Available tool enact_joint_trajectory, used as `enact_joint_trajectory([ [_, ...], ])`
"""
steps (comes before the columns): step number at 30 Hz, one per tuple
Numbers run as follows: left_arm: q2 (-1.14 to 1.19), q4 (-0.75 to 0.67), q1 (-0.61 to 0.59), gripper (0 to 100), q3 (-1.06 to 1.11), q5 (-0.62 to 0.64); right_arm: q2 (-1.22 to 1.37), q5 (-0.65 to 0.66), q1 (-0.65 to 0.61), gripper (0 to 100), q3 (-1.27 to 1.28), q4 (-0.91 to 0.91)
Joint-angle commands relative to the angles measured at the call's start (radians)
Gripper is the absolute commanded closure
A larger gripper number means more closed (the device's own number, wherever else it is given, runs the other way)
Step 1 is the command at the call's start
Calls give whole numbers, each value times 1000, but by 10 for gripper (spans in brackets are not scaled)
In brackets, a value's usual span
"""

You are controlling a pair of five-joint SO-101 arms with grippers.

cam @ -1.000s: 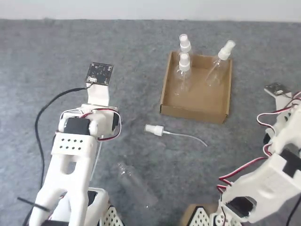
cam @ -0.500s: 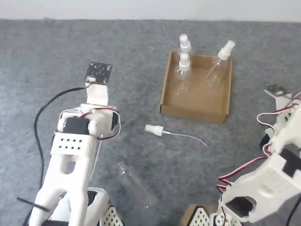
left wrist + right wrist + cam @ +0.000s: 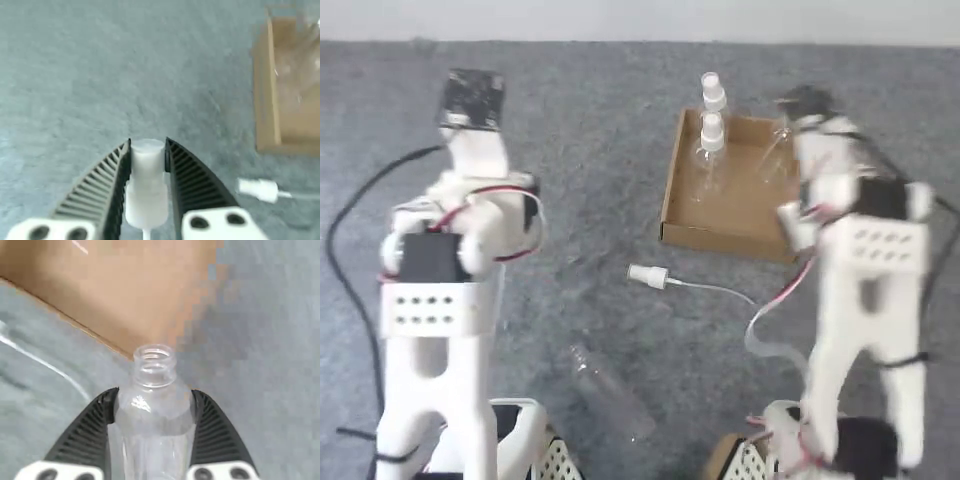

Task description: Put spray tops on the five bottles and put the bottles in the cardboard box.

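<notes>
My left gripper [image 3: 147,145] is shut on a white spray top [image 3: 146,185], held above the grey mat. A clear bottle [image 3: 152,405] with an uncapped neck sits in my right gripper [image 3: 154,395], which is shut on it near the cardboard box [image 3: 125,285]. In the high view the right arm [image 3: 855,240] stands in front of the box [image 3: 735,200]. Two capped bottles [image 3: 708,145] stand at the box's far left, and a third [image 3: 778,140] is partly hidden by the arm. A loose spray top [image 3: 648,275] with its tube lies before the box. An uncapped bottle [image 3: 610,392] lies nearer the bases.
The left arm [image 3: 450,250] rises over the mat's left side, its black cable [image 3: 350,215] looping beside it. The loose spray top [image 3: 257,188] and the box [image 3: 272,85] show in the left wrist view. Grey mat covers the table.
Both arms have shifted a lot. The left arm has lifted and swung back-left. The right arm has come in from the right edge to stand in front of the box.
</notes>
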Motion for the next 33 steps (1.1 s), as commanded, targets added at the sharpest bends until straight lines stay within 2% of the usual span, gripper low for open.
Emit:
enact_joint_trajectory([
  [1,-41,72,-71,969,-162,11,-200,-158,-306,993,97,-130],
  [7,-224,109,-84,970,-203,8,-223,-284,-661,993,255,-343],
  [14,-370,68,-80,970,-208,20,-234,-324,-831,993,400,-513],
  [18,-377,-34,-80,971,-208,147,-234,-324,-934,993,474,-521],
  [23,-373,-155,-78,971,-200,269,-237,-336,-964,993,494,-599],
  [26,-377,-199,-78,971,-176,330,-237,-404,-964,993,534,-677],
  [29,-374,-269,-80,971,-127,370,-237,-460,-964,993,594,-771],
  [33,-376,-338,-78,971,-62,405,-239,-473,-961,993,661,-877],
])
